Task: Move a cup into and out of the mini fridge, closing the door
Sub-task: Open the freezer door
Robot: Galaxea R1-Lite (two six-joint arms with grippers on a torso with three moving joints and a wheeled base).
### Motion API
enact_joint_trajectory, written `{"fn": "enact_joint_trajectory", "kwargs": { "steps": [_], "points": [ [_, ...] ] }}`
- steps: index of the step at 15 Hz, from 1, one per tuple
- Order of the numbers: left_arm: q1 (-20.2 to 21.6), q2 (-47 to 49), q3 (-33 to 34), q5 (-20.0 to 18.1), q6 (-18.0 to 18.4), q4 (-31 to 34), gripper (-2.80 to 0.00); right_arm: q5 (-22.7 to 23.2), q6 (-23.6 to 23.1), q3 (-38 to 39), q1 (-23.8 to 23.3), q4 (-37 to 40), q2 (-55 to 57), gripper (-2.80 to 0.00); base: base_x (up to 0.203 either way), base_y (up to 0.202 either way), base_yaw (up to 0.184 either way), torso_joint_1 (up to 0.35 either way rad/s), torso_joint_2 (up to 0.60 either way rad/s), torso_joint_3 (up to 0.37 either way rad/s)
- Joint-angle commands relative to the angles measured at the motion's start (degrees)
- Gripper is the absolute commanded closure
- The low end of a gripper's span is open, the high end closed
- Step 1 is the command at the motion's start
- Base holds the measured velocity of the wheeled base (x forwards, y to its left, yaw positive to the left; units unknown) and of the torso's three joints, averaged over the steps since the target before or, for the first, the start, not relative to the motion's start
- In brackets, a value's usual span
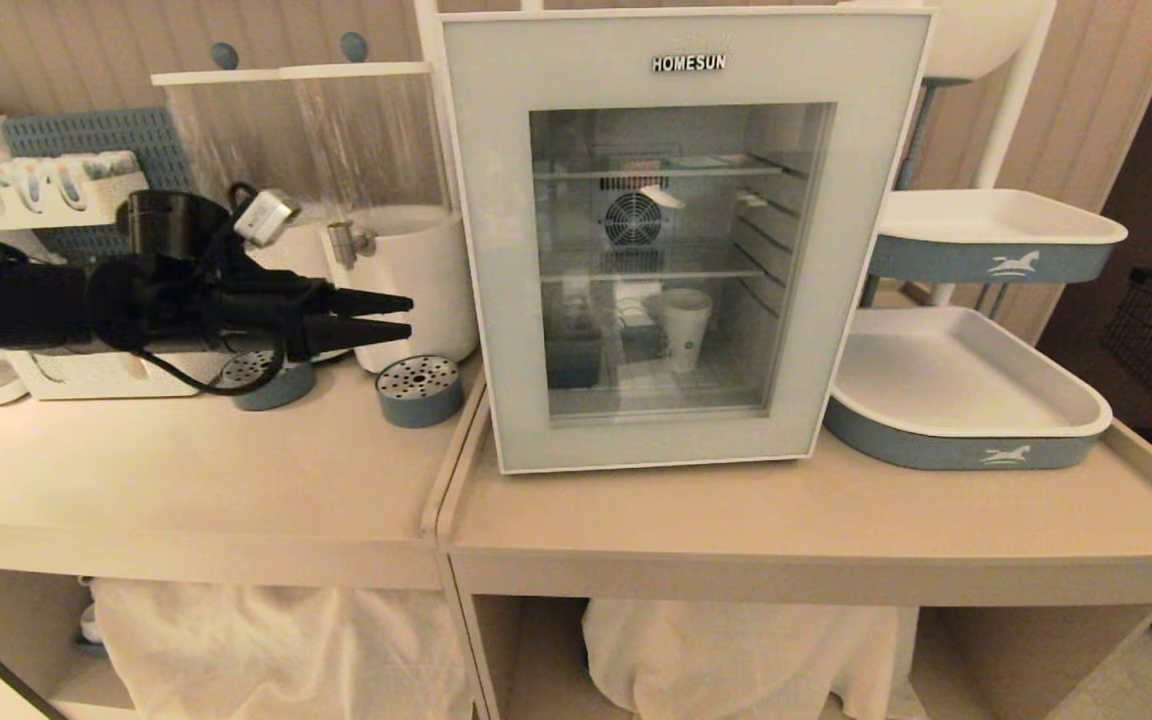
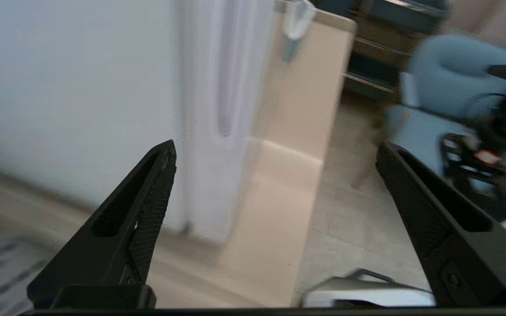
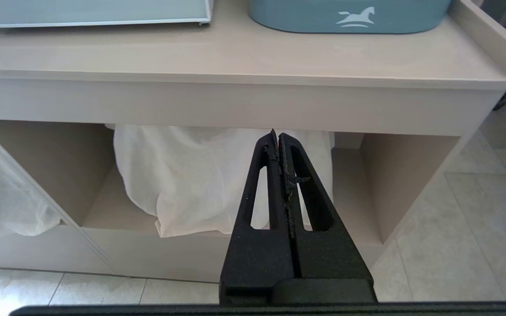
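Observation:
The mini fridge stands on the counter with its door (image 1: 494,250) closed. Through the glass I see the cup (image 1: 686,330), white and upright, on the fridge floor below the lower wire shelf. My left gripper (image 1: 408,316) hovers above the counter just left of the fridge, pointing level toward its side, open and empty. In the left wrist view the left gripper (image 2: 276,149) has its fingers spread wide, with the fridge's white side wall (image 2: 59,79) and the door's edge (image 2: 222,87) ahead. My right gripper (image 3: 278,134) is shut on nothing, low in front of the counter's open shelf.
A white dispenser with a tap (image 1: 406,280) and two round perforated blue discs (image 1: 420,388) sit behind and below the left gripper. Two blue-and-white trays (image 1: 966,445) are right of the fridge. White cloth (image 3: 191,175) fills the shelf under the counter.

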State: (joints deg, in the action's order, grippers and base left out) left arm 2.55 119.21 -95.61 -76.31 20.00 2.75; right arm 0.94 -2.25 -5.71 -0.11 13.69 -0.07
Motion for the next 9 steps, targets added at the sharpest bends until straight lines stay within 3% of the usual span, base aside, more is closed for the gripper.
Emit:
{"fn": "enact_joint_trajectory", "kwargs": {
  "steps": [1,4,9],
  "points": [
    [-2.6,2.0,0.3,-0.5,-0.4,-0.1,-2.80,0.0,0.0,0.0,0.0,0.1,0.1,0.00,0.000,0.000,0.000,0.000,0.00,0.000],
    [-3.1,0.8,1.1,-2.9,-3.2,-0.2,-2.80,0.0,0.0,0.0,0.0,0.1,0.1,0.00,0.000,0.000,0.000,0.000,0.00,0.000],
    [-4.5,0.7,0.5,-3.7,-3.4,-0.4,-2.80,0.0,0.0,0.0,0.0,0.1,0.1,0.00,0.000,0.000,0.000,0.000,0.00,0.000]
  ]
}}
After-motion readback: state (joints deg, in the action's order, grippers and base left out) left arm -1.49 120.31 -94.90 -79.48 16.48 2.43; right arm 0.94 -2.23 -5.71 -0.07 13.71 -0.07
